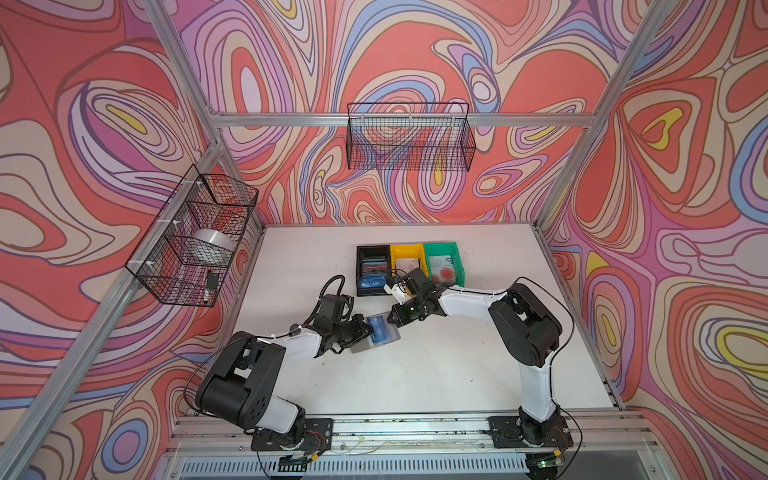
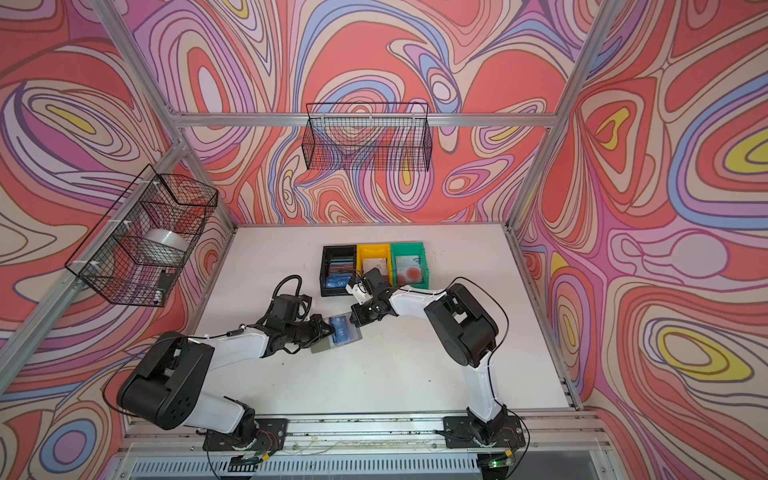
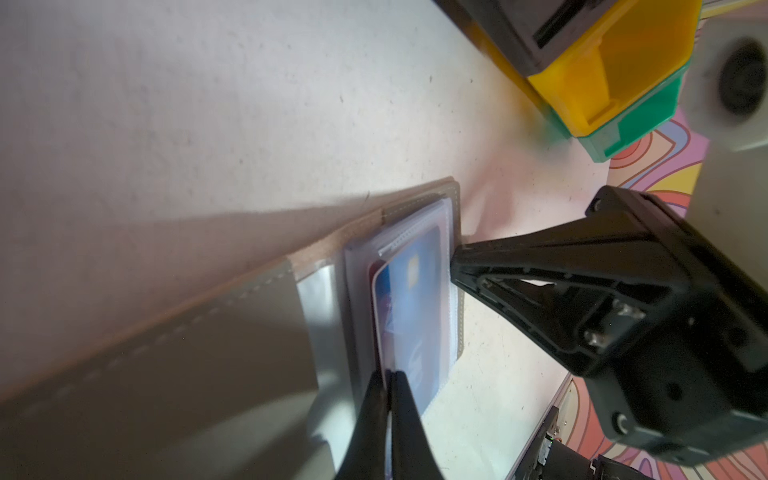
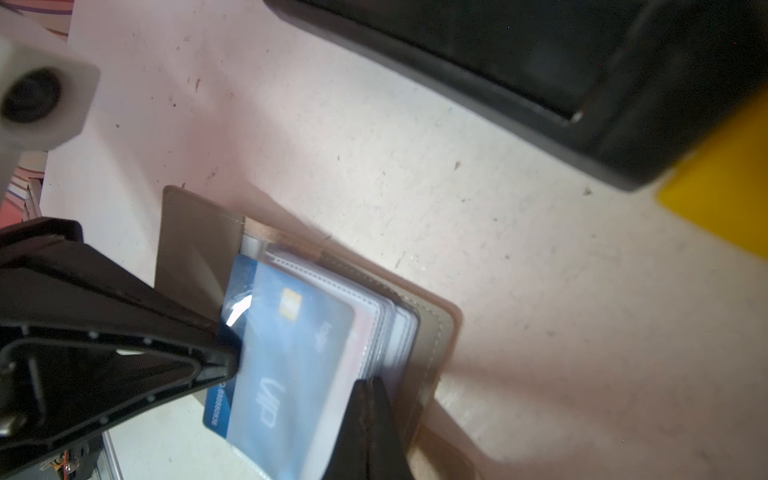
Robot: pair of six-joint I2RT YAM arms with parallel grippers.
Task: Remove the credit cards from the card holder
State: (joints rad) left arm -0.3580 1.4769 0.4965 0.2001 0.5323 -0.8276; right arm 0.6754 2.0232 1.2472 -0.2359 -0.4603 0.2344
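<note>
- Two top views both showed the flat grey folding card holder (image 1: 359, 347) lying open on the white table (image 1: 436, 374), near the black plastic bin (image 1: 358, 270), on that bin's side toward the arm bases.
- A thin plastic blue card (image 1: 379, 330) marked VIP lay across the card holder's translucent sleeves.
- The left gripper (image 1: 368, 328) met the blue card at its left long edge, and the right gripper (image 1: 392, 318) met the card holder at its right side.
- In a top view the card holder (image 2: 322, 348), blue card (image 2: 343, 332), left gripper (image 2: 330, 330) and right gripper (image 2: 354, 320) stood the same way below the black plastic bin (image 2: 324, 270).
- In the left wrist view the left gripper (image 3: 387, 376) had its fingers pressed together on the blue card (image 3: 415, 307), which stuck partly out of a sleeve of the card holder (image 3: 208, 353).
- The right gripper (image 3: 455, 262) touched the card holder's right side.
- In the right wrist view the right gripper (image 4: 368, 384) was closed tight on the sleeve edges and cover of the card holder (image 4: 436, 332).
- The left gripper (image 4: 232, 345) pinched the bare left long edge of the blue card (image 4: 266, 390).
</note>
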